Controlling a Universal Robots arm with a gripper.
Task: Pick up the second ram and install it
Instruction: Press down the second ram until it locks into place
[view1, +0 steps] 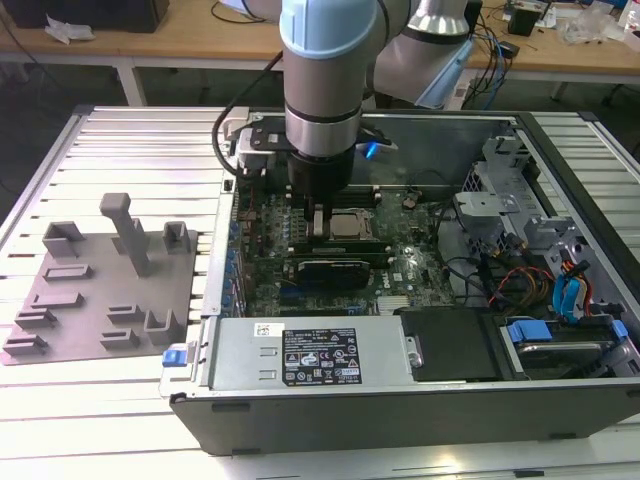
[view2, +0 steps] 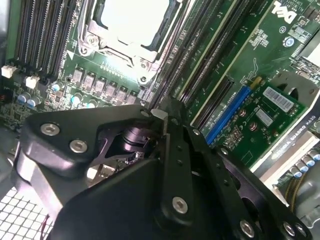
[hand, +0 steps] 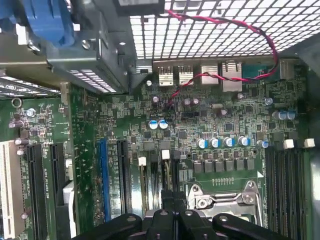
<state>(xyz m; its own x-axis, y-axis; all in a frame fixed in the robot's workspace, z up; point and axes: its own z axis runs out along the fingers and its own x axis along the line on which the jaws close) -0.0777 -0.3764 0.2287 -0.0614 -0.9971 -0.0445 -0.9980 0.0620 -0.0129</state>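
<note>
One open computer case (view1: 560, 400) lies on the slatted table (view1: 120, 420), with one grey holder tray (view1: 100, 290) at the exterior view's left, its posts bare. One arm reaches down into the case, its gripper (view1: 318, 218) low over the motherboard (view1: 400, 275) beside the processor socket (view1: 350, 224). In the second wrist view the fingers (view2: 172, 150) look pressed together over the dark memory slots (view2: 200, 65); they do not pinch the second ram.
</note>
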